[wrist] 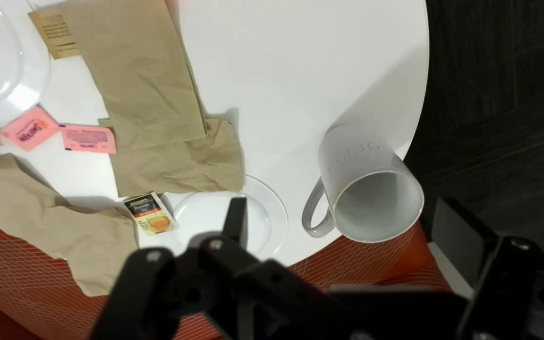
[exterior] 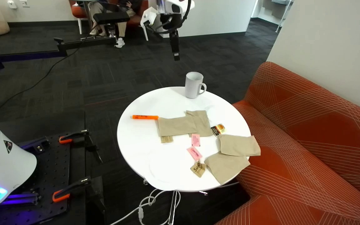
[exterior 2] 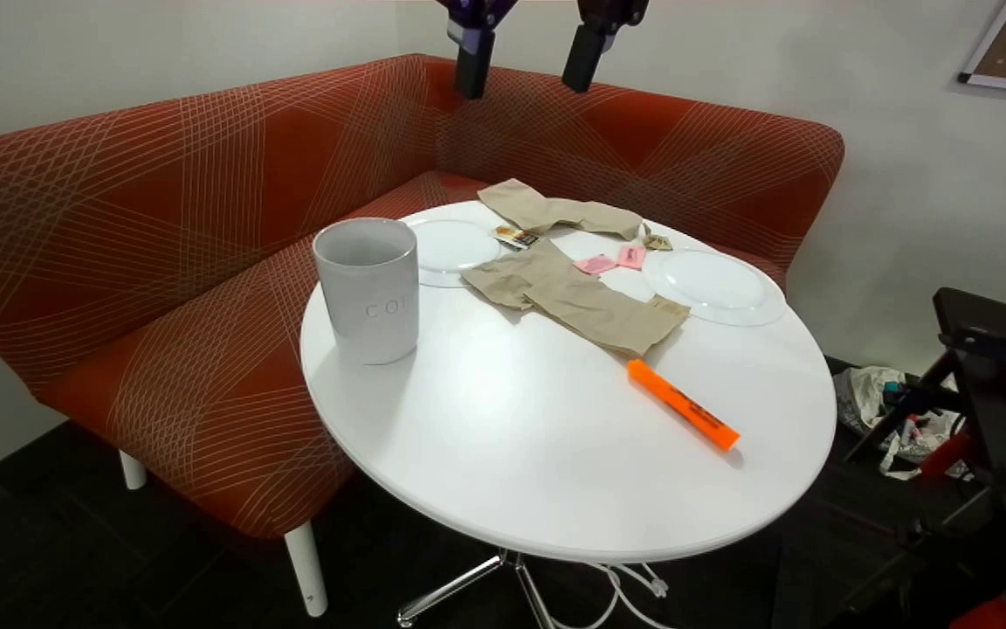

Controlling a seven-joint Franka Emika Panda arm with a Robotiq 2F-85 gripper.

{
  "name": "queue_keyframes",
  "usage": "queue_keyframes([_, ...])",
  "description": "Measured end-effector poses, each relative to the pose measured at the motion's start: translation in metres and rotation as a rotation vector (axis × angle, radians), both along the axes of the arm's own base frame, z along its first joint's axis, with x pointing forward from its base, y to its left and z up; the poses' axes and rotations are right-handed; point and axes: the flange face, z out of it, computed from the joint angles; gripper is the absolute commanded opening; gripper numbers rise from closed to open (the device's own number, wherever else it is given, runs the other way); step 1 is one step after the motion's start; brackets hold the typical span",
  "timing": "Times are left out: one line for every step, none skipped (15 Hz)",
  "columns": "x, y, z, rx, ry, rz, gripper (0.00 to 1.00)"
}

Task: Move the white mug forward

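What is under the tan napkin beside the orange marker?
A tan packet and another napkin stick out from under that tan napkin; anything fully covered cannot be seen.

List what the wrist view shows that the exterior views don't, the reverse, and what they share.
Wrist view only: lettering and loop handle together on the white cylindrical ceramic mug; either exterior view shows just one of these.
Exterior views only: the orange cylindrical plastic highlighter and thin shiny metal table leg.
Shared: the mug, pink rectangular paper packets and tan rectangular paper napkins.
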Motion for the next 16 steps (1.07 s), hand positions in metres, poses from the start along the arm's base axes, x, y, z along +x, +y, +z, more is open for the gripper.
queue_keyframes([0.001, -0.002, -0.003, -0.004, 0.004, -0.003, 1.0])
queue_keyframes([0.003, -0.004, -0.007, -0.009, 0.008, -0.007, 1.0])
queue_keyframes([0.005, -0.007, -0.011, -0.014, 0.015, -0.012, 1.0])
queue_keyframes([0.008, -0.01, -0.016, -0.02, 0.025, -0.018, 1.0])
queue_keyframes([0.011, -0.012, -0.022, -0.024, 0.032, -0.024, 1.0])
queue_keyframes([0.015, -0.015, -0.026, -0.027, 0.037, -0.03, 1.0])
queue_keyframes([0.018, -0.017, -0.031, -0.029, 0.041, -0.035, 1.0])
queue_keyframes([0.022, -0.019, -0.036, -0.03, 0.045, -0.041, 1.0])
queue_keyframes([0.026, -0.02, -0.04, -0.031, 0.047, -0.045, 1.0])
queue_keyframes([0.029, -0.022, -0.044, -0.03, 0.048, -0.051, 1.0])
queue_keyframes([0.033, -0.023, -0.047, -0.029, 0.05, -0.057, 1.0])
queue_keyframes([0.036, -0.023, -0.05, -0.027, 0.051, -0.062, 1.0])
queue_keyframes([0.039, -0.023, -0.054, -0.025, 0.052, -0.069, 1.0])
queue_keyframes([0.042, -0.023, -0.057, -0.022, 0.051, -0.077, 1.0])
queue_keyframes([0.045, -0.021, -0.061, -0.02, 0.048, -0.083, 1.0])
queue_keyframes([0.049, -0.02, -0.066, -0.015, 0.04, -0.089, 1.0])
